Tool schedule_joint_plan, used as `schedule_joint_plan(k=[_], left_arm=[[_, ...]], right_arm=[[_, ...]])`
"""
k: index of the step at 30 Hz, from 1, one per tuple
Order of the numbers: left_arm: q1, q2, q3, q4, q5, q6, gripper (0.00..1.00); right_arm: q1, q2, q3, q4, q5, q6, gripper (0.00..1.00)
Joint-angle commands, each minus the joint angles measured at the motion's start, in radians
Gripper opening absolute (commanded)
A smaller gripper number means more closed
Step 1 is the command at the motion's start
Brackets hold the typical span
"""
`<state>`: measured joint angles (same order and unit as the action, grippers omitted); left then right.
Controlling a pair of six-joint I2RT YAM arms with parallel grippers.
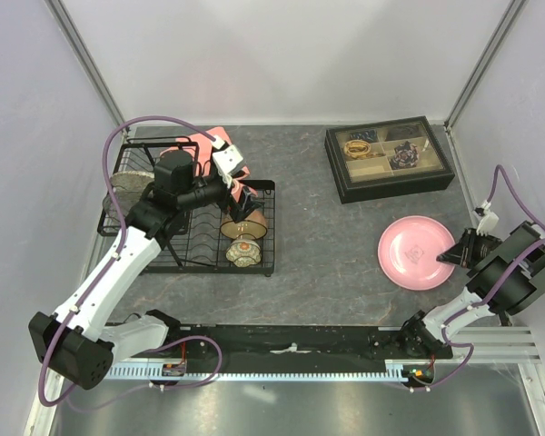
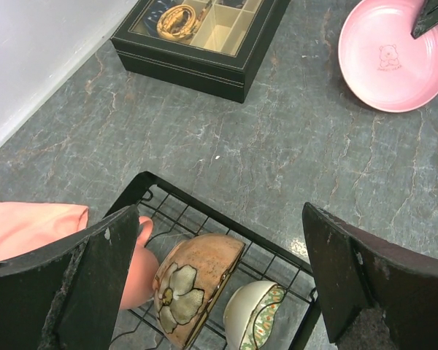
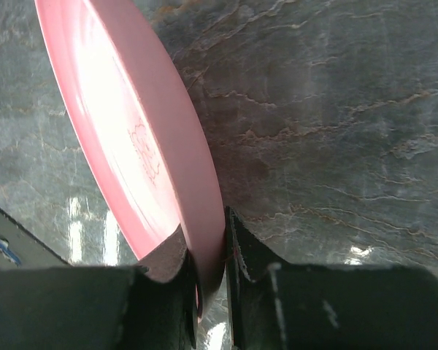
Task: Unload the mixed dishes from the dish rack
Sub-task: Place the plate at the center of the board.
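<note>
The right pincer (image 3: 208, 255) pinches the pink plate (image 1: 416, 252) by its rim near the surface's (image 1: 327, 245) right edge. The left pincer (image 2: 220, 273), spread wide, hovers over the brown floral bowl (image 2: 197, 281) in the dish rack (image 1: 191, 256) by the left edge. A black trinket tray (image 1: 388, 160) sits at the back edge.

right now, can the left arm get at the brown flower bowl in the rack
probably yes: the left gripper hangs open right above the brown bowl, which stands on edge in the dish rack with nothing over it

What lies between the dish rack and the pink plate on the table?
Nothing: the top view shows only bare tabletop between the dish rack and the pink plate. The black compartmented tray sits farther back, off that line.
</note>
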<state>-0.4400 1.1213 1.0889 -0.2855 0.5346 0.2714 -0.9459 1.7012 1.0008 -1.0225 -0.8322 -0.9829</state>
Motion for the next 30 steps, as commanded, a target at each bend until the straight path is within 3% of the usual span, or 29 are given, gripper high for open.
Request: schedule_joint_plan(k=[1,8,15,21,26,30], left_arm=[[-0.002,-0.009,-0.004,0.026,0.031,0.017,0.99],[-0.002,-0.008,-0.011,0.028,0.038,0.017,0.99],[0.0,-0.006,-0.02,0.026,0.045,0.022,0.99],[-0.002,-0.008,-0.02,0.028,0.047,0.023,0.99],[0.0,-0.012,-0.023,0.026,0.044,0.025,0.99],[0.0,-0.015,-0.029,0.026,0.039,0.029,0.99]], right_arm=[[-0.01,-0.006,-0.011,0.208,0.047,0.053,0.0],[-0.014,0.012,-0.057,0.364,0.087,0.18,0.06],[-0.014,0.046,-0.1,0.49,0.153,0.242,0.31],[-0.019,0.067,-0.113,0.547,0.191,0.265,0.45],[-0.019,0.048,-0.131,0.558,0.197,0.262,0.51],[-0.021,0.002,-0.152,0.562,0.199,0.256,0.65]])
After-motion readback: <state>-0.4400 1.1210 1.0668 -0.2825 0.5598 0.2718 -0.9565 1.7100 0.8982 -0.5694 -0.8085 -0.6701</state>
